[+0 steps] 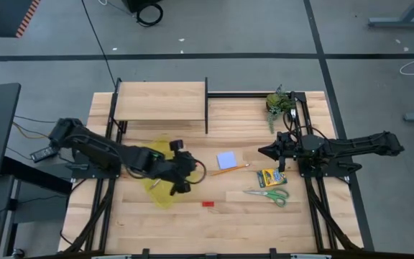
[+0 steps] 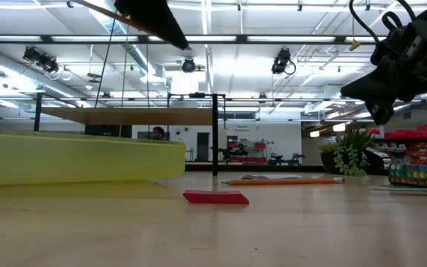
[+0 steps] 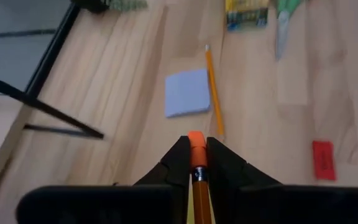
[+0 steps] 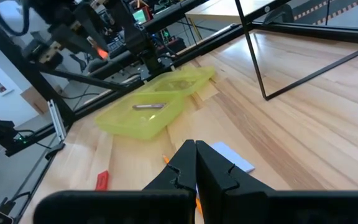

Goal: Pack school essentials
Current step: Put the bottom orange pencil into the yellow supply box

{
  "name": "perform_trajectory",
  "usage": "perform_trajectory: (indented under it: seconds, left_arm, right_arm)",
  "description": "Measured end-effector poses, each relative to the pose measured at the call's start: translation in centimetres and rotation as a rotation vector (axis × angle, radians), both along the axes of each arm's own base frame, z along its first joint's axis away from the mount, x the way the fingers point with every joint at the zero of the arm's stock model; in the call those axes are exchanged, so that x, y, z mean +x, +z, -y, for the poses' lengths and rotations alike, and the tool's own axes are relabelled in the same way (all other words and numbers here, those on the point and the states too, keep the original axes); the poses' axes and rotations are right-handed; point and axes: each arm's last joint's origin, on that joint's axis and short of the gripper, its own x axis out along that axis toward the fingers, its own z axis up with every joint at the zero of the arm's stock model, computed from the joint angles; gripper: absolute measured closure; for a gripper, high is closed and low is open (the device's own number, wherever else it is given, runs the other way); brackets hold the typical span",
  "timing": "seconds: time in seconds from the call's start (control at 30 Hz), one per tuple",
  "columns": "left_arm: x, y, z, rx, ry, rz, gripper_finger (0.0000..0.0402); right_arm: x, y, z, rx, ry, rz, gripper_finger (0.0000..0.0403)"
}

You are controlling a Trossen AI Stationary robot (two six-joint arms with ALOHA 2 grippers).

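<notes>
Left pincer (image 1: 180,176) over yellow box (image 1: 158,188), pinching orange pencil (image 3: 197,162). Right pincer (image 1: 263,152) pressed together, hovering near note pad (image 1: 226,160). Second pencil (image 1: 230,169), crayon box (image 1: 267,177), scissors (image 1: 271,194), eraser (image 1: 208,203) loose on tabletop (image 1: 264,223). Risk: pencil tilts, misses box, rolls away.

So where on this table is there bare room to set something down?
Free: the near strip of the table, in front of the red eraser and scissors; also the raised shelf. Crowded: the middle, around the note pad, pencil and crayon box, between the left pincer over the yellow box and the right pincer.
</notes>
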Motion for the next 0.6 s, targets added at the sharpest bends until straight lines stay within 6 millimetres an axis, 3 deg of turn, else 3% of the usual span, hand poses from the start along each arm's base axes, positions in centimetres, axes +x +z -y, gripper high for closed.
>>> perform_trajectory:
  seconds: [0.33,0.6]
  left_arm:
    - [-4.2,-2.8,-2.5,-0.102,0.062,0.188,0.0360]
    - [-4.9,-5.5,-3.0,-0.164,0.137,0.272,0.0359]
  right_arm:
    - [0.0,-0.1,0.0,-0.001,0.000,-0.010,0.0393]
    - [0.0,-0.1,0.0,-0.001,0.000,-0.011,0.0393]
